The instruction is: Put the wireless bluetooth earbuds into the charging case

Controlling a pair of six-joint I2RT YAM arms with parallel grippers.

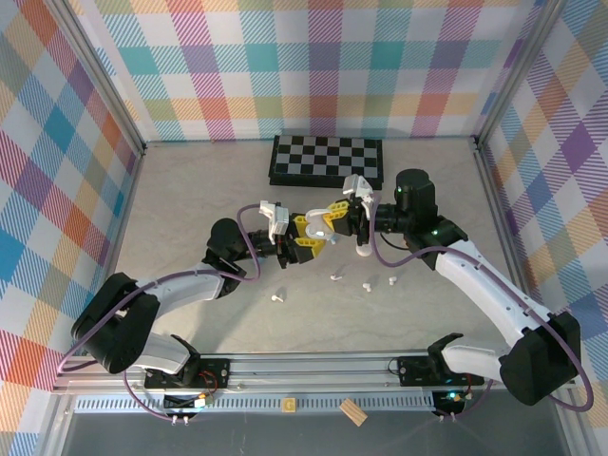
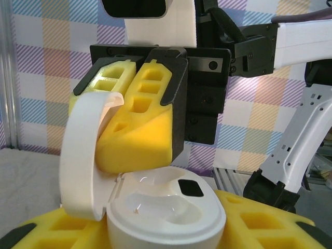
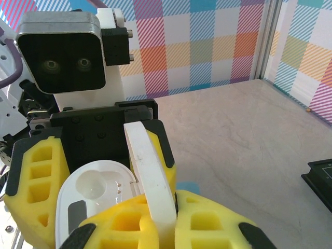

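We see the left jaws gripping a white pebble-shaped plastic charging case. The right jaws pinch its raised lid.

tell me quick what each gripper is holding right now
left gripper: closed on the charging case body
right gripper: closed on its open lid

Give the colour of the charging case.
White; the case shows best in the left wrist view.
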